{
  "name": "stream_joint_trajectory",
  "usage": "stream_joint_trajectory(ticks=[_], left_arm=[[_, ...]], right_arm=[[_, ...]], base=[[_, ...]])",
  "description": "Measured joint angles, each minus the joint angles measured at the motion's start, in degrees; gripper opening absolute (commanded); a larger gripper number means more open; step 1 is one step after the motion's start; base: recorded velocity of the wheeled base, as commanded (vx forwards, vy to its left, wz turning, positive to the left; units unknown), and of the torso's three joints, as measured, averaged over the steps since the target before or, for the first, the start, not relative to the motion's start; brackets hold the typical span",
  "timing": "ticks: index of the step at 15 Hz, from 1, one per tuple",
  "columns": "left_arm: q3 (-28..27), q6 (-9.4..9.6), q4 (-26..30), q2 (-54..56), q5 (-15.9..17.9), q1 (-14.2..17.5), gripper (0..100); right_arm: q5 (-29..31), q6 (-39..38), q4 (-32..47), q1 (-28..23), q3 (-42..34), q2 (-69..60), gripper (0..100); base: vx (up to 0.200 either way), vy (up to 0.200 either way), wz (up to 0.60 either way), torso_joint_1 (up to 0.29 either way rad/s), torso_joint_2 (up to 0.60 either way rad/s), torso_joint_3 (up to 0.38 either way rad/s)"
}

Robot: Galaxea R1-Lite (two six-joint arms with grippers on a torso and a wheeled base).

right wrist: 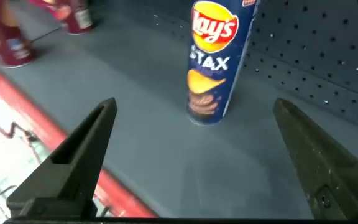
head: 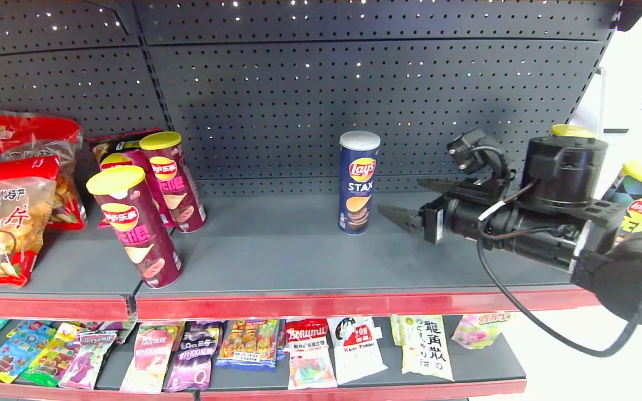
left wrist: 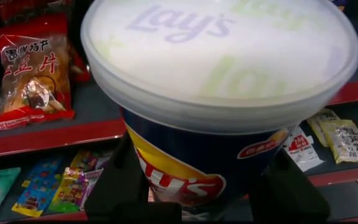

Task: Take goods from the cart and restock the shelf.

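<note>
A: Well, what holds what, from the nearest out?

B: The left hand (left wrist: 210, 196) is clamped on the held blue can (left wrist: 229, 149), a finger (left wrist: 126, 186) on either side, its white lid (left wrist: 219, 56) on. Below, the lower shelf (head: 488, 356) carries a row of flat packets (head: 310, 351). On the upper shelf (head: 276, 262) the standing blue can (head: 358, 182) is upright mid-shelf, lid on. At the left end, red bags (head: 6, 223) show tan snacks through clear fronts.

A: Counts?

B: Two blue cans, two red bags. Of maroon cans (head: 137, 234) with yellow lids, three, I think; the rear one is half hidden. Two more yellow-lidded cans (head: 641, 200) sit partly behind the right arm, at the upper shelf's right end. The packets overlap too much to count.

A: And the hands?

B: The left grips its can in front of the shelves. The right hand (head: 413, 200) lies level over the upper shelf, pointing toward the robot's left, fingers spread wide, nothing between them. The standing blue can is just beyond its tips, not touching.
</note>
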State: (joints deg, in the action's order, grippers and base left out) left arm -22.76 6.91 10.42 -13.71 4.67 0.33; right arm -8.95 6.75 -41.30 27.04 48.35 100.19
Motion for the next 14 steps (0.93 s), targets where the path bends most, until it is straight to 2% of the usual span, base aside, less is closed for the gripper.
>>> stream_joint_trajectory(ticks=[6,14], left_arm=[[0.3,0.2,0.1,-0.1,0.0,0.1,0],[0.4,0.2,0.1,0.0,-0.1,0.2,0]], right_arm=[[3.2,-1.1,-0.1,-1.4,9.7,9.8,100],[3.3,-1.4,0.0,-1.7,19.8,16.1,100]], base=[[0.0,0.0,0.0,0.0,0.0,0.0],[0.0,0.0,0.0,0.0,0.0,0.0]])
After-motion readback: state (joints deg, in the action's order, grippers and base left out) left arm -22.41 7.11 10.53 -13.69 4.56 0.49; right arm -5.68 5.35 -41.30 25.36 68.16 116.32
